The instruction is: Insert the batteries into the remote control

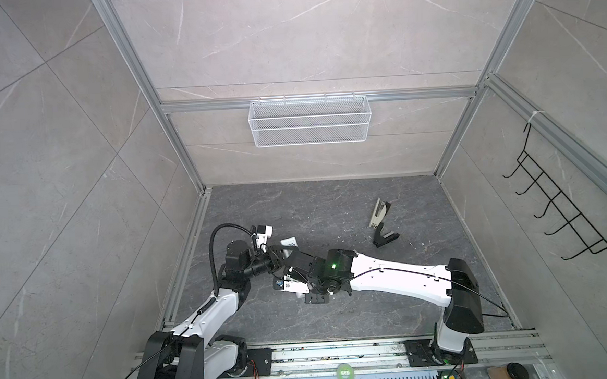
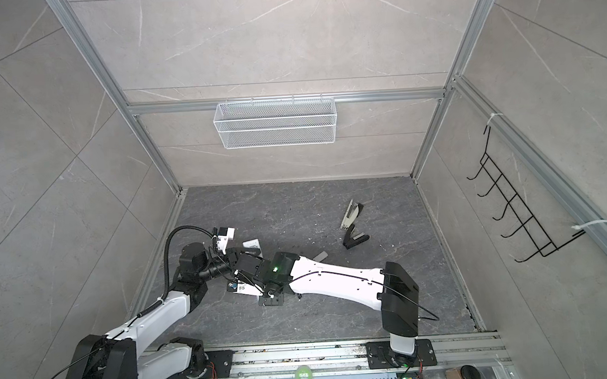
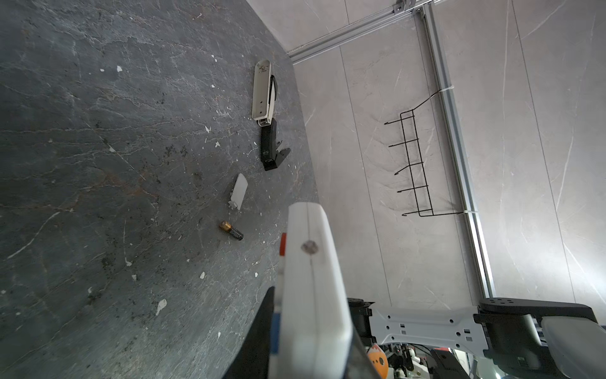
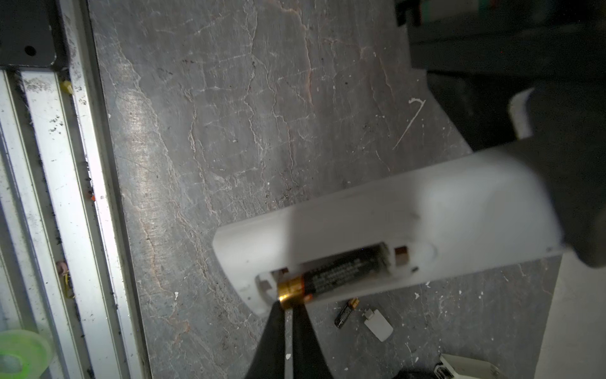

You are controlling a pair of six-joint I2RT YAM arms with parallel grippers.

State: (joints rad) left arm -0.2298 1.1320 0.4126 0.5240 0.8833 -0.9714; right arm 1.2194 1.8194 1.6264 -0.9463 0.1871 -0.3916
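Note:
My left gripper [image 3: 308,347] is shut on the white remote control [image 3: 308,295] and holds it off the table. In the right wrist view the remote control [image 4: 410,210] shows its open battery bay. One battery [image 4: 341,272] lies slanted in that bay, its gold end sticking out at the rim. My right gripper [image 4: 287,306] is shut, and its black fingertips touch that gold end. A second battery [image 3: 231,230] lies loose on the dark table [image 3: 98,164]. In a top view the remote control [image 1: 294,287] is partly hidden under both wrists.
A small white battery cover [image 3: 238,191] lies next to the loose battery. Farther back right is a grey-and-black stapler [image 1: 380,213] with its black part [image 1: 386,237]. A wire basket [image 1: 309,120] hangs on the back wall and a black hook rack [image 1: 559,205] on the right wall.

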